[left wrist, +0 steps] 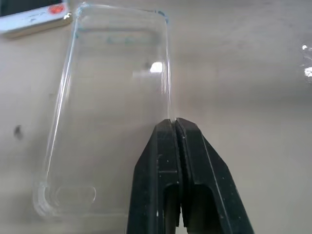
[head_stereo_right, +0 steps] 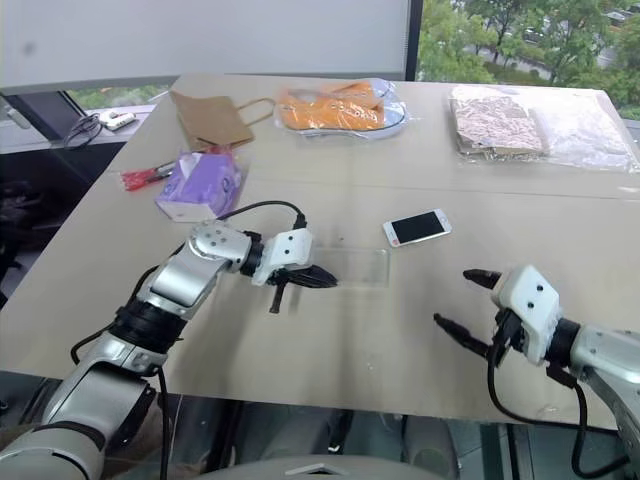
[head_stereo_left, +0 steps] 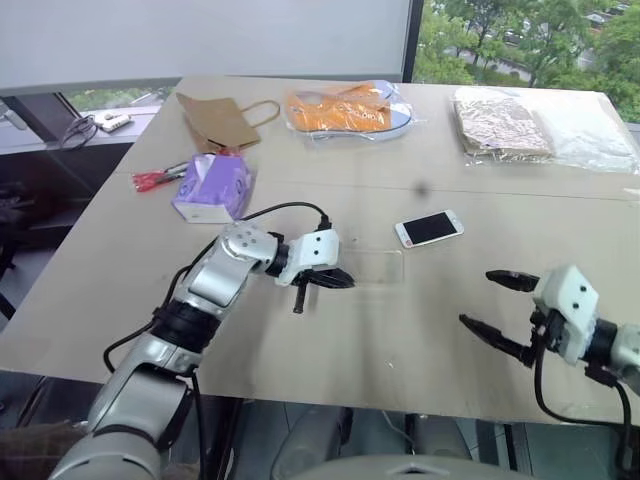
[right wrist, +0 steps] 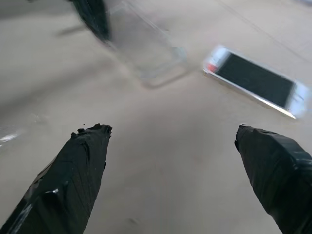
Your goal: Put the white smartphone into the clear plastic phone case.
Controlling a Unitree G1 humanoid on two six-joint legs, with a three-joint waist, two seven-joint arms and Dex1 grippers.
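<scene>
Left end effector (head_stereo_left: 335, 279) pinching clear case (left wrist: 112, 112) rim, tan table (head_stereo_left: 420, 350), window beyond

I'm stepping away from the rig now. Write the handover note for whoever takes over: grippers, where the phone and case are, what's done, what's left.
Left gripper: shut, its fingers pinching one long rim of the clear plastic phone case, which lies open side up on the table.
Right gripper: open and empty, above the table on the near right, pointing toward the phone.
White smartphone: flat on the table, screen up, just beyond the far end of the case, not touched by either gripper.
Done: case secured by the left gripper.
Left: pick up the phone with the right gripper and seat it in the case.
</scene>
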